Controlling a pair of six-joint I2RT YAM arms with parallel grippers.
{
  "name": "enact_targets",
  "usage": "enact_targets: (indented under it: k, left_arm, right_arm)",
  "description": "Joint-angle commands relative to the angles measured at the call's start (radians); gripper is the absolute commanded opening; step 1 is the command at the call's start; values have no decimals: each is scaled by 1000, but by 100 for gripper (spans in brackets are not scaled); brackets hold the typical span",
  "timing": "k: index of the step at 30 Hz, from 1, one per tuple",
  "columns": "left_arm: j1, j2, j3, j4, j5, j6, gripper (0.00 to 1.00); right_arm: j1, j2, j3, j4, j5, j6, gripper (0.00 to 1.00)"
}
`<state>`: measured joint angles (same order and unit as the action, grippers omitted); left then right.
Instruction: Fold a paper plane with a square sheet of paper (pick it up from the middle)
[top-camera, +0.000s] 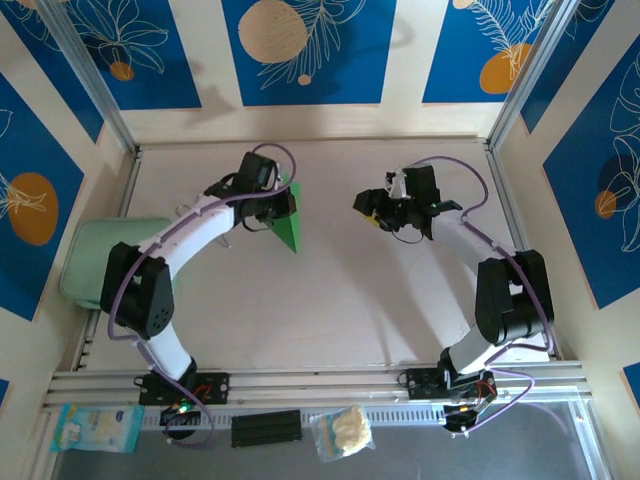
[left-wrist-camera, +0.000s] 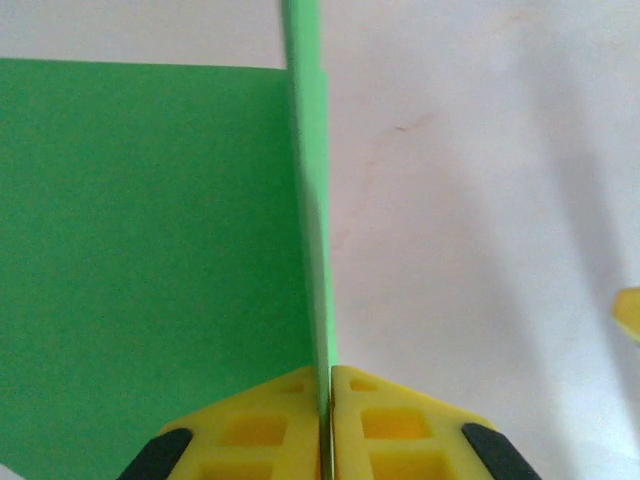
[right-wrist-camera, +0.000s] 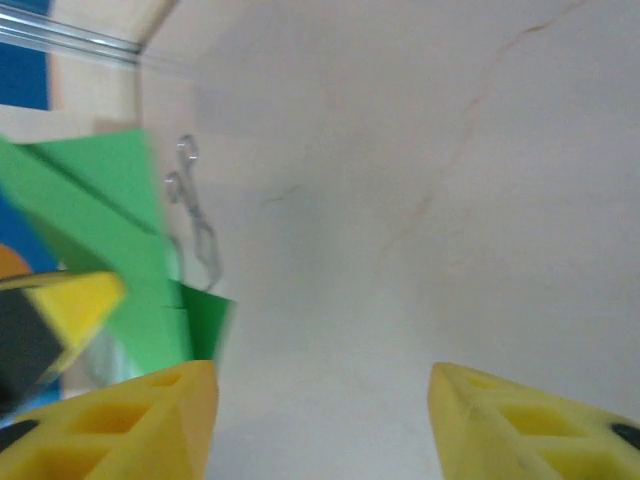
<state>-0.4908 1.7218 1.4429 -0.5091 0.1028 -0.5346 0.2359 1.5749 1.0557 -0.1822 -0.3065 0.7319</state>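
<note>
Since the square sheet of paper already carries a fold, your left gripper is clamped tight on its crease. That edge stands straight up from the closed jaws while a layer spreads to one side, over the table left of centre. Your right gripper sits well apart, jaws wide and empty, probably freed to work the next fold. A mint pouch lies at the left edge. You'll find no legible writing, even on the packets by the near rail.
</note>
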Motion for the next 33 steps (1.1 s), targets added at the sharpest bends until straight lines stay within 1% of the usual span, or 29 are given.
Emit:
enact_targets:
  k: [1,2,4,6,7,10,12,14,17,20,22,23,27,33]
  left_arm:
    - [-39,78,126,-353,-314,203,12]
    - [-52,110,165,-388,-393,218,12]
    - [-73,168,231,-436,-487,240,11]
    - [-99,228,288,-481,-604,247,11]
    - [-110,252,308,-492,-637,252,11]
    - [-146,330,369,-529,-748,257,11]
    - [-173,382,399,-549,-822,257,10]
    - [-192,429,414,-558,-868,256,10]
    - [-213,495,440,-577,-922,243,10]
    - [-233,550,458,-566,-963,253,10]
    - [-241,580,462,-552,-966,255,10]
    - [-246,597,460,-542,-963,253,10]
    - [-258,643,464,-524,-928,235,13]
    - [-266,663,456,-500,-838,187,20]
  right_arm:
    - [5,-50,22,-105,146,-103,65]
    - [6,-65,15,-106,174,-111,68]
    - [7,-93,-3,-100,218,-125,75]
    - [6,-118,-15,-95,248,-145,81]
    - [6,-129,-18,-99,264,-153,84]
    - [0,-163,-24,-113,320,-164,100]
    - [-10,-185,-28,-118,341,-174,99]
    - [-21,-204,-37,-115,344,-178,99]
    - [-45,-221,-42,-111,289,-175,99]
    - [-57,-232,-47,-114,247,-156,99]
    - [-64,-231,-47,-124,229,-142,100]
    - [-68,-229,-44,-137,223,-136,99]
    - [-70,-231,-42,-165,214,-134,96]
    - [-70,-230,-46,-172,213,-119,94]
